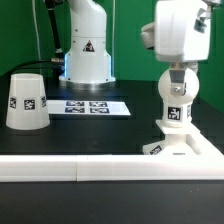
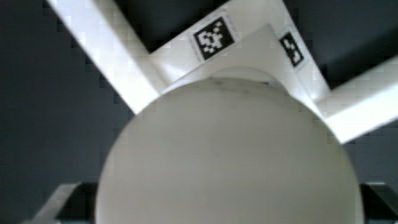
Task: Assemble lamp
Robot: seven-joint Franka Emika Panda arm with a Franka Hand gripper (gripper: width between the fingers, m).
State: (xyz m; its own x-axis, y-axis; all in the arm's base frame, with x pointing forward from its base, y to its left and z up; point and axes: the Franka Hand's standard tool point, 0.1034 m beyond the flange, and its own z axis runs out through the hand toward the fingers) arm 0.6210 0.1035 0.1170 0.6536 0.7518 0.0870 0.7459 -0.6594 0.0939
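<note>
The white bulb stands upright with its tagged neck down on the flat square base at the exterior view's right. My gripper comes down from above and is closing on the bulb's ball end. In the wrist view the ball fills most of the picture. My gripper has its dark fingers at both sides of the ball. The tagged base lies beyond it. The cone shade stands alone at the exterior view's left, wide end down.
The marker board lies flat mid-table behind the shade. The arm's own pedestal stands at the back. A white rail runs along the table's front edge, close to the base.
</note>
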